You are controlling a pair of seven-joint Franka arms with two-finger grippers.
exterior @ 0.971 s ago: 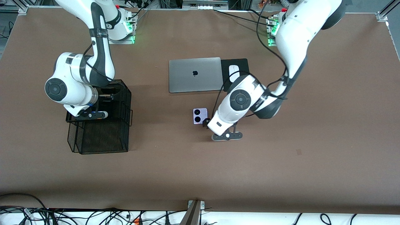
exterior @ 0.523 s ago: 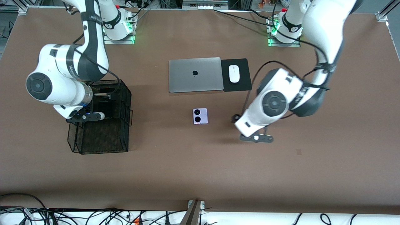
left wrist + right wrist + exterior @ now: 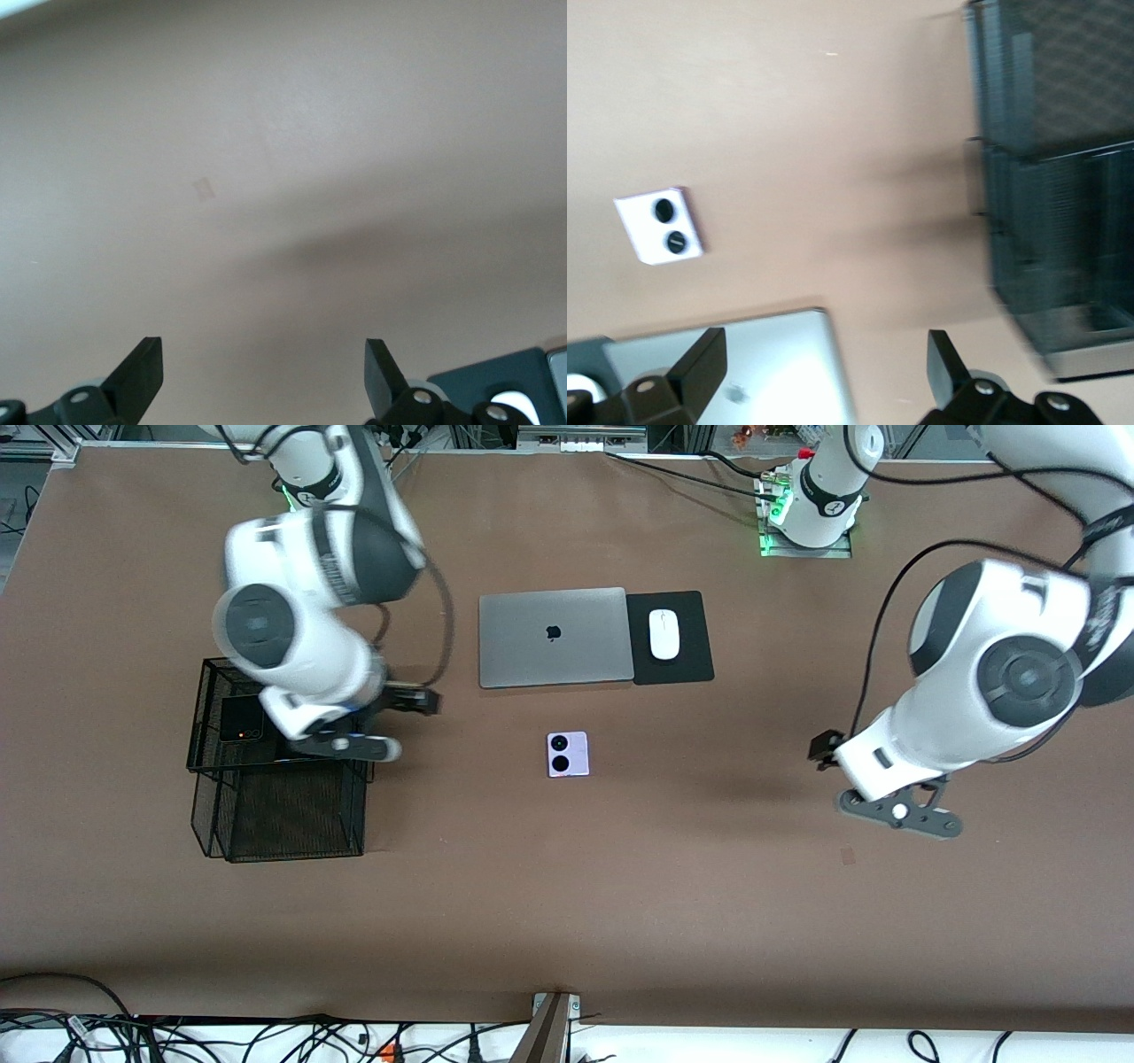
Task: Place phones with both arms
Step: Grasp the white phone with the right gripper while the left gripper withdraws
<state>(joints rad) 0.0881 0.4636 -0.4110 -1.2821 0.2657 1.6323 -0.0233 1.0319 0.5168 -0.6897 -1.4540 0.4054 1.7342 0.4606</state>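
Observation:
A lilac-white phone (image 3: 567, 754) with two black circles lies flat on the brown table, nearer the front camera than the laptop; the right wrist view shows the phone (image 3: 658, 226) too. A black phone (image 3: 239, 719) lies in the upper part of the black wire basket (image 3: 275, 824). My right gripper (image 3: 344, 746) hangs over the basket's edge toward the table's middle, open and empty (image 3: 824, 363). My left gripper (image 3: 897, 812) hangs over bare table toward the left arm's end, well apart from the lilac phone, open and empty (image 3: 263, 359).
A closed silver laptop (image 3: 553, 636) lies mid-table, with a white mouse (image 3: 664, 634) on a black pad (image 3: 691, 664) beside it. The wire basket (image 3: 1045, 177) stands toward the right arm's end. A small tape mark (image 3: 848, 856) sits on the table near the left gripper.
The left gripper has drawn away from the lilac phone toward its own end of the table. The right arm has swung off the basket toward the middle, uncovering the black phone. Both stay open.

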